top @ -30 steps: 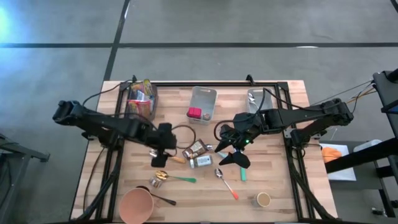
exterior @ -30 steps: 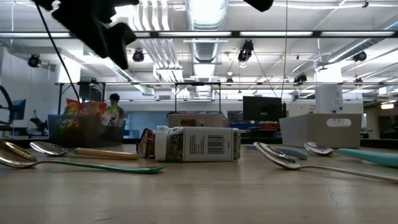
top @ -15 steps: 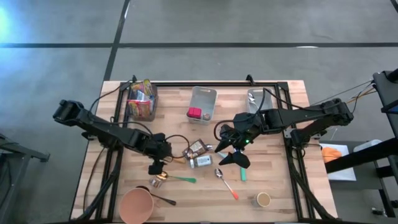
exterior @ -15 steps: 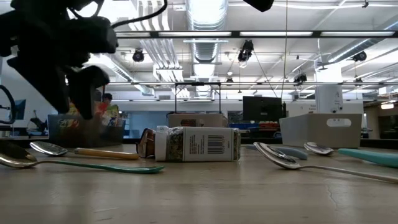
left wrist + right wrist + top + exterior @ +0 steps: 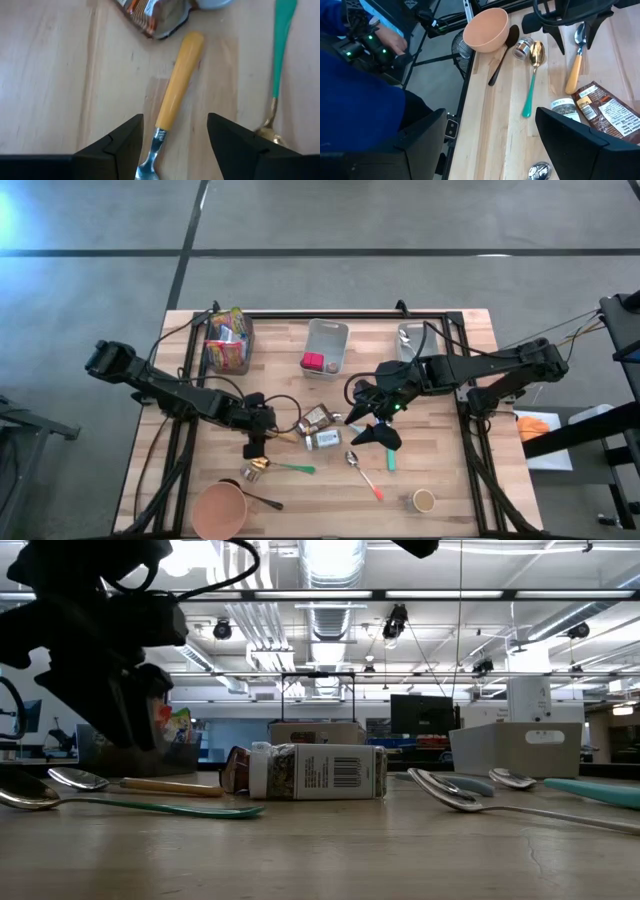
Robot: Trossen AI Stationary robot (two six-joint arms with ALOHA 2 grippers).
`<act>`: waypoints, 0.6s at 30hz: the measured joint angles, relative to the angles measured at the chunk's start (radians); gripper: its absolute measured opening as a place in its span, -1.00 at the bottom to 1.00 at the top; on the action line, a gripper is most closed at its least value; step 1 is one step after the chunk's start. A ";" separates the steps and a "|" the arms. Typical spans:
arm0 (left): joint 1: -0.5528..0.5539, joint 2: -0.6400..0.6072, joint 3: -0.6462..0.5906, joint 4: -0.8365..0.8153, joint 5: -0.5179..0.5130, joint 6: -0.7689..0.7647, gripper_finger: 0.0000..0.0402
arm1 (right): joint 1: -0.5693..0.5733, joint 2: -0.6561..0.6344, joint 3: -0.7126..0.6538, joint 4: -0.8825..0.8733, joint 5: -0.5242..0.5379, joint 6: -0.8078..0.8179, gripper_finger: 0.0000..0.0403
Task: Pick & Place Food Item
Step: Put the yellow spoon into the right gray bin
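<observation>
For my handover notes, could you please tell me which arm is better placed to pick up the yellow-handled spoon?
Left. Its end effector hangs open directly over the yellow-handled spoon, fingers either side. The right end effector hovers farther off.

Wooden table [image 5: 450, 480] of pale planks, with black rails along the far edge and both sides. At the far edge: a clear bin of snack packets [image 5: 226, 340], a grey tub [image 5: 327, 347] and a smaller grey tray [image 5: 409, 338]. Mid-table: a brown food packet [image 5: 316, 417] beside a spice jar [image 5: 323, 440] lying flat, a yellow-handled spoon [image 5: 174, 95], a green-handled gold spoon [image 5: 276, 466], an orange-handled spoon [image 5: 363, 474], a teal handle [image 5: 390, 460]. Near edge: a pink bowl [image 5: 218, 509], a black spoon [image 5: 262, 501], a small cup [image 5: 424, 500].
</observation>
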 joint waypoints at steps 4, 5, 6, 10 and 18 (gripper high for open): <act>0.000 0.000 -0.028 -0.002 0.017 0.026 0.09 | 0.000 0.000 0.000 0.001 0.000 0.002 0.50; 0.000 0.000 -0.035 0.001 0.019 0.026 0.09 | 0.000 0.000 0.000 0.001 0.001 0.002 0.50; 0.001 0.000 -0.040 0.005 0.019 0.026 0.09 | 0.000 0.000 0.000 0.002 0.001 0.002 0.50; 0.004 0.004 -0.051 0.027 0.015 0.034 0.09 | 0.000 0.000 0.000 0.003 0.003 -0.004 0.50; 0.005 0.122 -0.043 0.062 0.031 0.070 0.09 | 0.000 0.000 0.000 0.009 0.019 -0.013 0.50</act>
